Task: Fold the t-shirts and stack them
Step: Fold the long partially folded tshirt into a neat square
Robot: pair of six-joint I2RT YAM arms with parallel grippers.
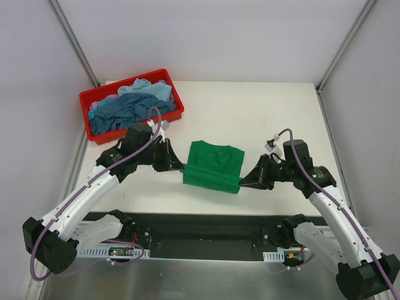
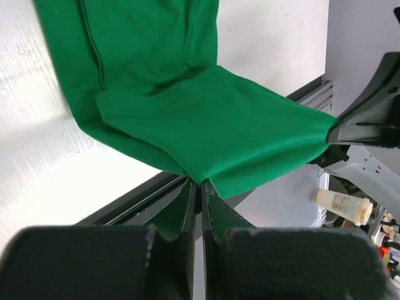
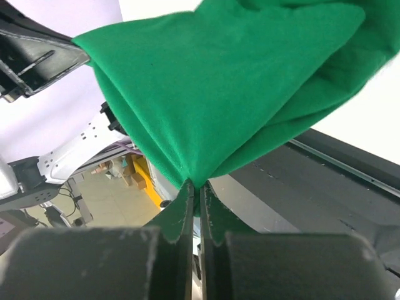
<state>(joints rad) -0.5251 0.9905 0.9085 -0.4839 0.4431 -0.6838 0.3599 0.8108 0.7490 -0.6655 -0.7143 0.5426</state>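
Left gripper (image 1: 182,167) is clamped tight on the near left corner of the green shirt (image 1: 215,164). In its wrist view the two dark fingers (image 2: 181,209) meet with a pinch of cloth between them, several layers bunched into a point right at the tips. Behind this arm, at the far left corner of the table (image 1: 269,112), sits a red bin (image 1: 177,104). It holds a dark teal-blue shirt (image 1: 122,112) and a pale blue shirt (image 1: 153,90), both crumpled and loosely heaped.

The green shirt is plain and bright, with no print. It is folded over into a rough rectangle in the middle of the table, well apart from the bin. Its far part lies flat on the white surface. Its near edge forms a doubled band stretched taut between the two grippers, running slightly downhill to the right in the top view. The wrist views show this edge raised, with the cloth sagging back toward the table from it. Whether the band's middle touches the table I cannot tell.

Right gripper (image 1: 242,182) is likewise closed on the near right corner of the shirt, the cloth fanning out from between its fingers (image 3: 178,212) in folds. The shirt spans the gap between the two grippers, which face each other across it.
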